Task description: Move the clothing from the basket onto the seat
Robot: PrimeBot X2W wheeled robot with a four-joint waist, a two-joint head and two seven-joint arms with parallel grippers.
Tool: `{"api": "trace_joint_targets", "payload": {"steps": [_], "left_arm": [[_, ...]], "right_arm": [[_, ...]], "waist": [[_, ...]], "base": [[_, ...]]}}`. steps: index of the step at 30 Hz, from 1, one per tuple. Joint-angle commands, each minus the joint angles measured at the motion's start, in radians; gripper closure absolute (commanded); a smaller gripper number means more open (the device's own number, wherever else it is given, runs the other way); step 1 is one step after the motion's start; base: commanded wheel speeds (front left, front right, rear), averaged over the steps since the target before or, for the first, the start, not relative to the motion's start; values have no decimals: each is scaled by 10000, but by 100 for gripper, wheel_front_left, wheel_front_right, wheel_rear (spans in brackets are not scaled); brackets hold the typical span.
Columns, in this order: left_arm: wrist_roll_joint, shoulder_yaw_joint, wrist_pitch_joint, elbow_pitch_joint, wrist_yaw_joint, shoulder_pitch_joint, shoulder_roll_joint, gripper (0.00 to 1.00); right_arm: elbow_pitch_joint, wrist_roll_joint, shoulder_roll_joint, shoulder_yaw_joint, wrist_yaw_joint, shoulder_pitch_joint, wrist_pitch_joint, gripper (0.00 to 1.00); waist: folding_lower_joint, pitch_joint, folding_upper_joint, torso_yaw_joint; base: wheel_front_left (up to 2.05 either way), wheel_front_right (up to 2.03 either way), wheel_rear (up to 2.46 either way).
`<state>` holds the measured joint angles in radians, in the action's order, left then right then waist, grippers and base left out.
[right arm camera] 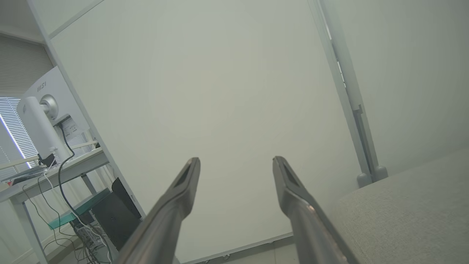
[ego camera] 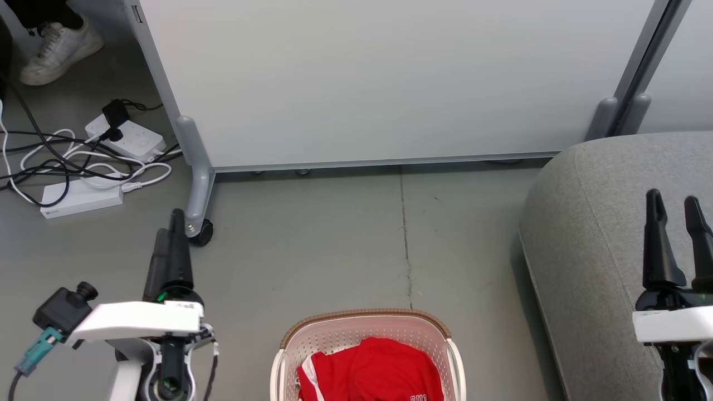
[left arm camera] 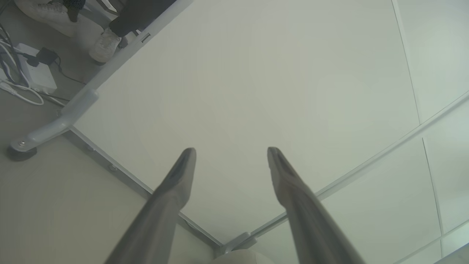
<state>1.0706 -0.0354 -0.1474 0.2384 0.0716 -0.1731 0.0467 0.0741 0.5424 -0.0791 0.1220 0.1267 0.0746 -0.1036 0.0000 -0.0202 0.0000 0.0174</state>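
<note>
Head view showing the clothing point(ego camera: 370, 370) lying heaped in the basket point(ego camera: 365, 317), at the bottom edge of the frame, on the floor point(ego camera: 334, 239) between the two arms. Reading as soft, light, limp fabric — expecting sag, drape and trailing ends on lifting, with no stiffness to keep a shape. Judging the raised central fold of the red cloth as the best place to pinch, well inside the perforated walls. Advising against the white-trimmed edge at the left, risking slip from the long fingers or a snag on the rim. Standing near the basket on its right: the seat point(ego camera: 590, 223), grey, upholstered, broad enough to take a loose drop.

Hanging over bare floor to the left of the basket: the left end effector point(ego camera: 170, 223), jaws spread wide and gripping nothing, the gap reading plainly in the left wrist view. Hovering close to the seat: the right end effector point(ego camera: 673, 196), jaws likewise wide apart and empty.

Being cut off by the bottom edge: the near part of the basket and of the clothing, leaving the number of garments and the depth of the heap unresolved. Lettering at the lower edge of the red cloth appearing in part — not legible. Running out of the frame at right and bottom: the seat, its full extent hidden.
</note>
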Motion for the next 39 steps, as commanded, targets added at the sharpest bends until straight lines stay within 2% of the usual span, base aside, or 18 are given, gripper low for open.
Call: {"api": "trace_joint_targets", "payload": {"steps": [1, 15, 22, 25, 31, 39], "left_arm": [[-260, -9, -73, -203, -66, -37, 28, 0], [-3792, -1236, -359, -1633, -1703, 564, 34, 0], [-5280, -1845, -492, -1768, -2142, 815, 38, 0], [-6010, -2033, -546, -1606, -2467, 913, 38, 0], [-6902, -2397, -651, -1186, -2954, 1162, 41, 0], [-7567, -2650, -785, -346, -3173, 1395, 42, 0]], "right_arm": [[187, -283, -147, -68, 42, 213, -91, 0], [119, -2494, -323, -910, 48, 376, -496, 0], [-384, -3178, -160, -1049, 47, 173, -684, 0], [-883, -3264, -147, -1192, 48, 17, -756, 0], [-1518, -3514, -192, -1588, 49, 70, -891, 0], [-2694, -3606, 3, -1978, 51, 44, -1075, 0]], "waist": [[0, -1, 0, 3], [0, -57, 0, 90], [0, -102, 0, 65], [0, -136, 0, 42], [0, -193, 0, 14], [0, -309, 0, 7]], "base": [[0, 0, 0], [0, 0, 0], [0, 0, 0], [0, 0, 0], [0, 0, 0], [0, 0, 0]]}}
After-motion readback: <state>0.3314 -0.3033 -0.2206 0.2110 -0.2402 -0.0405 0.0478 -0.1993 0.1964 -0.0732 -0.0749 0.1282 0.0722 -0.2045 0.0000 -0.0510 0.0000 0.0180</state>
